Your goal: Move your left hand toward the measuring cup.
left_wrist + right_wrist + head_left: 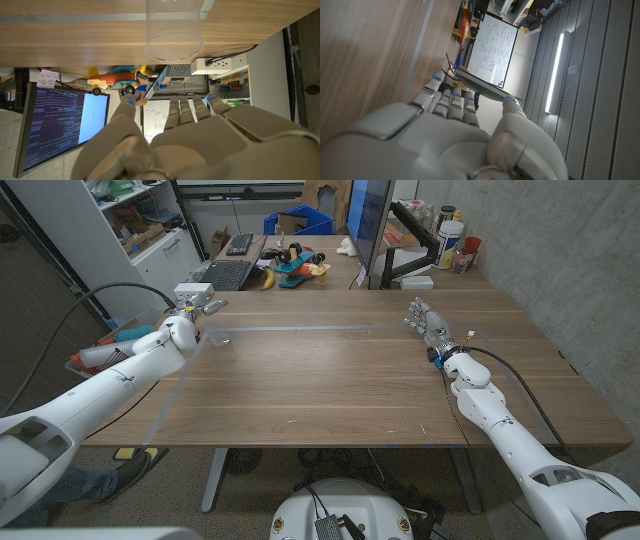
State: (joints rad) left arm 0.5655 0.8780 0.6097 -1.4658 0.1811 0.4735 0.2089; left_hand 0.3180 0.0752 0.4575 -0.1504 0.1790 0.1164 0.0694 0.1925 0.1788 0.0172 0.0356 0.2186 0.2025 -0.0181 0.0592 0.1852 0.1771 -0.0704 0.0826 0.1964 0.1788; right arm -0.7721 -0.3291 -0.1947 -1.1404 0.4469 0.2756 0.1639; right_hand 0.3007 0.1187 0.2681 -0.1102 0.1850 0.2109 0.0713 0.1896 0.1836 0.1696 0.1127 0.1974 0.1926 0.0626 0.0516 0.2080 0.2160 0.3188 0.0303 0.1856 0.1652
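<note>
The measuring cup is a clear plastic cup standing on the wooden table near its far left corner. My left hand hovers just behind and to the left of the cup, fingers apart and holding nothing. Through the left wrist camera the cup stands a short way beyond the fingertips of my left hand, without contact. My right hand stands on the right side of the table, fingers stretched out and holding nothing; the right wrist camera shows this hand beside bare wood.
A pale grey tape line marks a rectangle on the table. Behind the far edge are a laptop, toys and a monitor. A bin sits off the left edge.
</note>
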